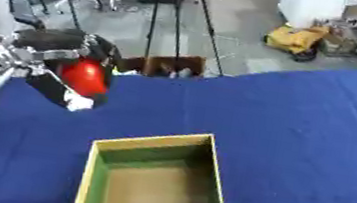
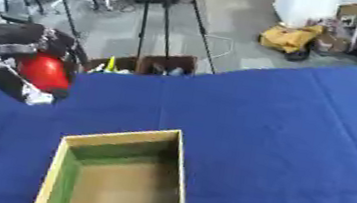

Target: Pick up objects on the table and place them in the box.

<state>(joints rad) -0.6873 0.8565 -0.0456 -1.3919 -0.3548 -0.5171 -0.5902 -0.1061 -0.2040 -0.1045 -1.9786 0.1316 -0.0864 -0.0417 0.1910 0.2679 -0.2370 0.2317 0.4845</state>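
My left hand (image 1: 68,64) is up at the left side of the view, over the far-left part of the blue-covered worktop (image 1: 300,142). Its fingers (image 1: 59,93) are curled round a red rounded object (image 1: 85,77), with black parts of the hand above and beside it and a pale tip showing just below (I cannot make out what the red thing is beyond its colour and its smooth, bulging shape). The red object is held clear of the cloth, well apart from the box, up and to the left of it.

The box (image 1: 216,180) sits on the worktop in the lower middle of the view, open at the top, with a pale yellow rim, green inner walls and a brown cardboard floor. It lies slightly askew, its far end nearer my left hand than its near end, which runs off the bottom edge. Nothing shows inside the part of it I can see.

My right hand shows in neither view.

Beyond the far edge of the worktop there is a grey floor with 1 dark tripod (image 1: 181,18) standing on it, a small brown crate (image 1: 169,66) at its foot and a yellow bundle (image 1: 296,39) further back to the right.
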